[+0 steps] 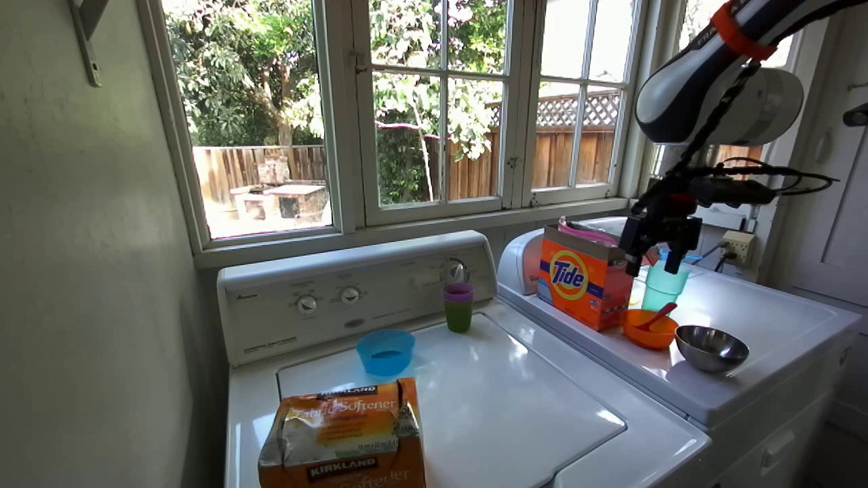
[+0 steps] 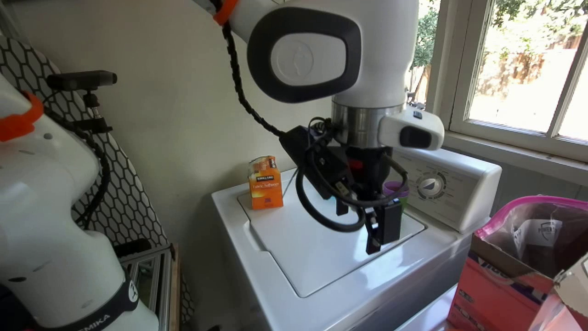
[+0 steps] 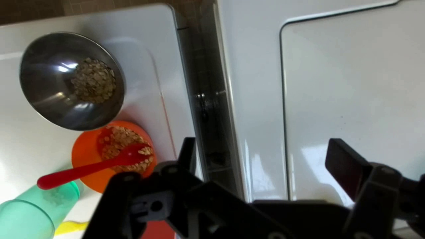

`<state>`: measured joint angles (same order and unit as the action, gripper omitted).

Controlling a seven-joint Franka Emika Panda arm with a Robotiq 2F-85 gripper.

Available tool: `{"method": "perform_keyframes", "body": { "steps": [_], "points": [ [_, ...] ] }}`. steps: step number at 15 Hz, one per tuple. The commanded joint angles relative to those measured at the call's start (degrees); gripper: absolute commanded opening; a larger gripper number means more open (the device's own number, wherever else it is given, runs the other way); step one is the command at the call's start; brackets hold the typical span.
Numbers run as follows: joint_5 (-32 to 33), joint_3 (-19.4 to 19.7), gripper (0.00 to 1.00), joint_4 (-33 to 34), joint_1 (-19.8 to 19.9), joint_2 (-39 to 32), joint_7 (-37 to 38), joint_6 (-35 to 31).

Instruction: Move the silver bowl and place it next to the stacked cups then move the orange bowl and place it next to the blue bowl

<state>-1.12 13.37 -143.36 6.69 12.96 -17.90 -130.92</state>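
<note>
The silver bowl [image 1: 712, 351], with oats [image 3: 94, 81] in it, sits on a white machine [image 1: 753, 305] just beside the orange bowl [image 1: 646, 335], which holds a red spoon [image 3: 96, 167] and more oats. The stacked cups [image 1: 459, 310] and the blue bowl [image 1: 386, 354] stand on the washer [image 1: 502, 407], well apart from both, so neither move looks done and both seem left; the gripper [image 3: 262, 149] hangs above, spread wide and holding nothing
</note>
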Motion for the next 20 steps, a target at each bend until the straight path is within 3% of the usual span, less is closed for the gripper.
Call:
{"method": "perform_keyframes", "body": {
  "steps": [1,5,8,17,18,20],
  "points": [
    [5.7,0.5,1.0,-0.4,2.7,-5.8,-2.2,-1.7],
    [10.5,0.9,1.0,0.1,4.7,-11.9,-2.2,-3.3],
    [8.7,1.1,1.0,0.6,5.6,-16.3,-3.0,-6.2],
    [21.2,3.2,1.0,4.9,6.5,-25.0,10.3,-7.4],
    [21.4,3.4,1.0,5.7,6.5,-25.3,12.0,-6.1],
    [11.9,0.5,1.0,4.3,7.5,-20.8,4.3,-5.5]
  ]
}}
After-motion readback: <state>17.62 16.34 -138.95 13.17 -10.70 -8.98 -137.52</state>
